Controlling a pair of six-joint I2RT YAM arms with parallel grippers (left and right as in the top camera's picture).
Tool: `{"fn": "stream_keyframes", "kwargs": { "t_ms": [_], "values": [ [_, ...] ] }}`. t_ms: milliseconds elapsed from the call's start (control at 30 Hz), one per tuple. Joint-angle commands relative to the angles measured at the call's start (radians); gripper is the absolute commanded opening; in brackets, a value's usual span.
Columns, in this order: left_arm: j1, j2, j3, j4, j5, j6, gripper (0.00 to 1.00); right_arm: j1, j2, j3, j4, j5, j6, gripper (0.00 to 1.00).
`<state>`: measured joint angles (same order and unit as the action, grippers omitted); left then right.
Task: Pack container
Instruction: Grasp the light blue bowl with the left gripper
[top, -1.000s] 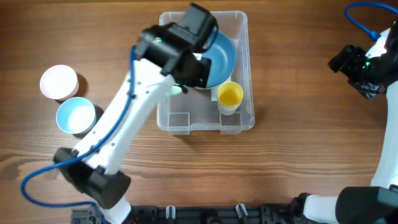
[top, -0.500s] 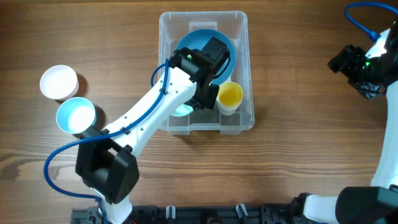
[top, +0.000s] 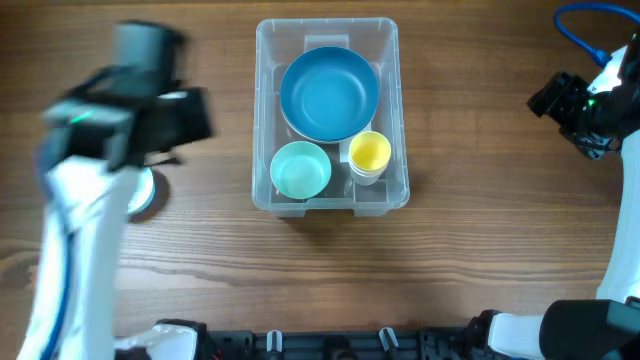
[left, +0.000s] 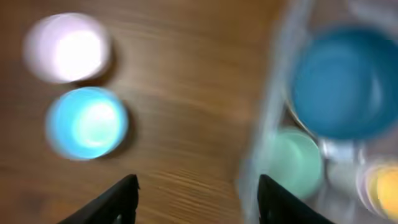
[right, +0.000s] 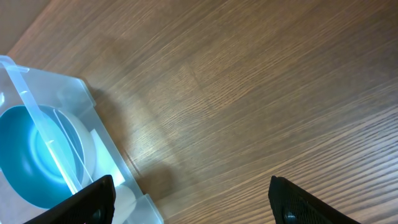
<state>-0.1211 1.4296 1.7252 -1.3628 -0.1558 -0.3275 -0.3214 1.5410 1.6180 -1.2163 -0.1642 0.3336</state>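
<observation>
- The left gripper is spread wide with nothing between its fingers. Its wrist view is blurred.
- The right gripper is likewise spread and empty, above the bare table.
- The container lies ahead and to the right of the left gripper. It is well apart from the right gripper, which sees only one corner ahead and to the left of its fingers.
- It holds a blue bowl, a mint cup and a yellow cup.
- Ahead and to the left of the left gripper, a white cup and a light blue cup stand just beside each other, outside the container.
- We judge the container to be light, thin-walled and smooth, so its long walls will likely flex and slip under a pinch.
- We recommend taking hold at the rolled rim near a corner, where the moulded step should make it stiffer.
</observation>
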Motion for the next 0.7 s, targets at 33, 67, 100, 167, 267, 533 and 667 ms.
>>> {"fn": "stream_keyframes", "kwargs": {
  "t_ms": [33, 67, 100, 167, 267, 533, 667],
  "values": [
    [0.279, 0.03, -0.154, 0.067, 0.021, -0.044, 0.67, 0.004, 0.011, -0.007, 0.0, 0.005, -0.018, 0.8],
    [0.311, 0.051, -0.225, 0.121, 0.043, -0.044, 0.69, 0.004, 0.011, -0.007, 0.0, 0.005, -0.018, 0.8],
    [0.325, 0.072, -0.275, 0.16, 0.047, -0.043, 0.71, 0.004, 0.011, -0.007, 0.0, 0.005, -0.018, 0.8],
    [0.35, 0.143, -0.384, 0.257, 0.047, -0.044, 0.73, 0.004, 0.011, -0.007, 0.0, 0.005, -0.018, 0.8],
    [0.365, 0.287, -0.452, 0.347, 0.047, -0.043, 0.75, 0.004, 0.011, -0.007, 0.0, 0.005, -0.018, 0.8],
    [0.365, 0.546, -0.452, 0.399, 0.047, -0.04, 0.41, 0.004, 0.011, -0.007, -0.001, 0.006, -0.019, 0.8],
    [0.365, 0.543, -0.452, 0.386, 0.055, -0.04, 0.04, 0.004, 0.011, -0.007, -0.001, 0.005, -0.019, 0.8]
  ]
}}
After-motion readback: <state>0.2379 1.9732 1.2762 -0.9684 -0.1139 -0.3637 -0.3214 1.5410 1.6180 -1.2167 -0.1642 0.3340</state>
